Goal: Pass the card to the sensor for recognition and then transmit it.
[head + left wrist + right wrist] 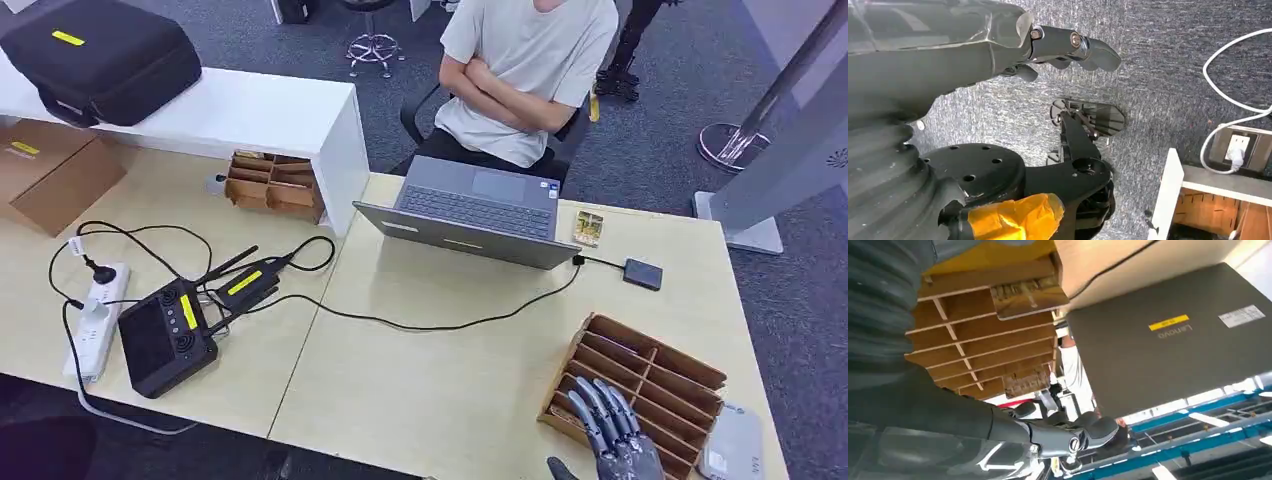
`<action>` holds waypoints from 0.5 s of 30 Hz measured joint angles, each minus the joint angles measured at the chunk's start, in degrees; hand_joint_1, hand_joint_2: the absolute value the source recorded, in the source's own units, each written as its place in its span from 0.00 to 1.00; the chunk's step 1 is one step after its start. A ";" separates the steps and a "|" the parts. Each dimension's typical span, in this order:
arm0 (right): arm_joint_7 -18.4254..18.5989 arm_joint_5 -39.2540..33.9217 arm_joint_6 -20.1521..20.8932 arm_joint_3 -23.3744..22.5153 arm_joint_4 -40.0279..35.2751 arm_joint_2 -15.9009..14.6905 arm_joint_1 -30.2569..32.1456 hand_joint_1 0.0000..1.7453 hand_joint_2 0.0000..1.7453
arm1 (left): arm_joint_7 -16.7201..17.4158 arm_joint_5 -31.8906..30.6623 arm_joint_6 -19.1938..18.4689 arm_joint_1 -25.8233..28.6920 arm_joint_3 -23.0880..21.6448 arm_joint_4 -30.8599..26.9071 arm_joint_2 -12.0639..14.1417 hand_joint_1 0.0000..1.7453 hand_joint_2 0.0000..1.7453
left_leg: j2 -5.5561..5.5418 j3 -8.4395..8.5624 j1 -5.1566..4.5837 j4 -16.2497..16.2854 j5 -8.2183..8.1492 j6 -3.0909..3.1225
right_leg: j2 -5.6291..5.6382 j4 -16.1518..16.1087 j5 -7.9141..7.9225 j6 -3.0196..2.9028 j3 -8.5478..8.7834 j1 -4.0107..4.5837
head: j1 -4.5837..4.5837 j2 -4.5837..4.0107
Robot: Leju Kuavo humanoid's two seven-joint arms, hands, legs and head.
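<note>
1. My right hand [612, 435] hangs over the near end of the wooden slotted rack [650, 385] at the table's near right corner, its fingers stretched forward and slightly spread, with nothing between them.
2. The card [588, 228] lies flat on the table [420, 390] just right of the laptop [470, 212], on the far side of the rack and well apart from my right hand.
3. The small dark sensor box [642, 273] sits between the card and the rack, joined to the laptop by a black cable.
4. From my right wrist I see the rack's [983, 340] dividers close by and the laptop's lid beyond.
5. My left hand [1068, 47] hangs over the grey carpet, holding nothing; whether its fingers are spread or curled, I cannot tell.
6. A person [525, 60] sits behind the laptop with folded arms.
</note>
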 joint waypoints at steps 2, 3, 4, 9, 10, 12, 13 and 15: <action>0.61 0.31 0.00 -0.04 0.94 0.00 -0.18 0.00 1.00 | 0.02 -0.11 -0.02 -0.02 0.00 0.00 0.00 0.00 1.00 | 0.00 0.00 0.00 0.00 0.00 0.00 | 0.00 0.00 0.00 0.00 0.00 0.00 | 0.02 0.00; 0.81 0.33 0.00 -0.11 1.38 0.00 -0.27 0.00 1.00 | 0.04 -0.17 -0.02 -0.03 0.00 0.00 0.00 0.00 1.00 | 0.00 0.00 0.00 0.00 0.00 0.00 | 0.00 0.00 0.00 0.00 0.00 0.00 | 0.02 0.00; 1.01 0.33 0.00 -0.22 1.79 0.00 -0.39 0.00 1.00 | 0.11 -0.26 -0.09 -0.04 0.00 0.00 0.00 0.00 1.00 | 0.00 0.00 0.00 0.00 0.00 0.00 | 0.00 0.00 0.00 0.00 -0.01 0.00 | 0.02 0.00; 1.18 0.48 0.00 -1.53 4.43 0.02 -0.97 0.00 1.00 | 0.52 -0.55 -0.17 -0.08 0.00 0.02 0.00 0.00 1.00 | 0.00 0.00 0.00 0.00 0.00 0.00 | 0.00 0.00 0.00 0.00 0.00 0.00 | 0.02 0.00; 1.18 0.48 0.00 -1.71 4.83 0.04 -1.02 0.00 1.00 | 0.52 -0.57 -0.17 -0.08 0.00 0.00 0.00 0.00 1.00 | 0.00 0.00 0.00 0.00 0.00 0.00 | 0.00 0.00 0.00 0.00 0.00 0.00 | 0.02 0.00; 1.07 0.50 0.00 -2.03 5.62 0.09 -1.05 0.00 1.00 | 0.59 -0.61 -0.17 -0.09 0.00 0.00 -0.02 0.00 1.00 | 0.00 0.00 0.00 0.00 0.00 0.00 | 0.00 0.00 0.00 0.00 0.00 0.00 | 0.02 0.00; 1.03 0.50 0.00 -2.25 6.01 0.11 -1.06 0.00 1.00 | 0.61 -0.70 -0.17 -0.09 0.00 0.00 -0.02 0.00 1.00 | 0.00 0.00 0.00 0.00 0.00 0.00 | 0.00 0.00 0.00 0.00 0.00 0.00 | 0.02 0.00; 1.03 0.50 -0.02 -2.62 6.67 0.13 -1.09 0.00 1.00 | 0.61 -0.81 -0.17 -0.09 0.00 0.02 -0.02 0.00 1.00 | 0.00 0.00 0.00 0.00 0.00 0.00 | 0.00 0.00 0.00 0.00 0.00 0.00 | 0.02 0.00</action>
